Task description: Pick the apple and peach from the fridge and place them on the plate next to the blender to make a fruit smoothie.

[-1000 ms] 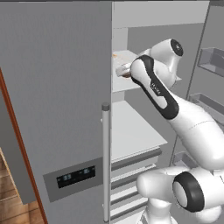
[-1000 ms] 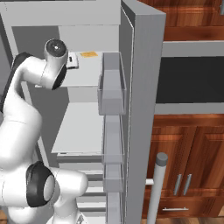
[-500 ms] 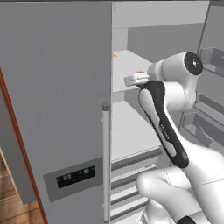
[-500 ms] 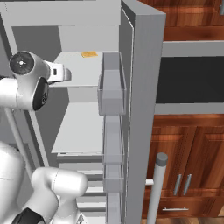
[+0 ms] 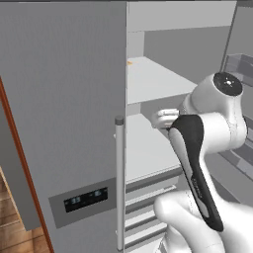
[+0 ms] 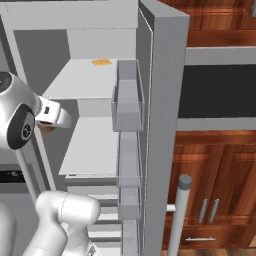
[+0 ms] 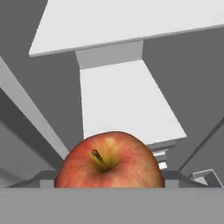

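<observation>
Right at the bottom of the hand view sits a red apple (image 7: 109, 161) with a yellowish patch near its dark stem, filling the space between the fingers; the fingers themselves show on either side of it, but whether the gripper (image 6: 46, 129) is pinching the fruit or merely sits against it cannot be told for sure. From the right base view a sliver of reddish colour peeks out just under the white hand, in front of the open fridge (image 5: 64, 123) compartment. Beyond the apple, two white shelves (image 7: 124, 105) run back into the grey interior, one above the other. In the left base view the white wrist (image 5: 165, 117) reaches in at the height of the middle shelf, with the dark-jointed forearm (image 5: 195, 168) dropping away below it. The closed grey door on that side carries a long vertical bar handle (image 5: 119, 183) and a black display panel (image 5: 85, 199). On the upper shelf lies a small flat orange item (image 6: 101, 62), well apart from the hand. The open right door (image 6: 162, 125) carries clear grey bins (image 6: 127, 97) stacked down its inner face, and brown wooden cabinets (image 6: 220, 185) stand beyond it.
</observation>
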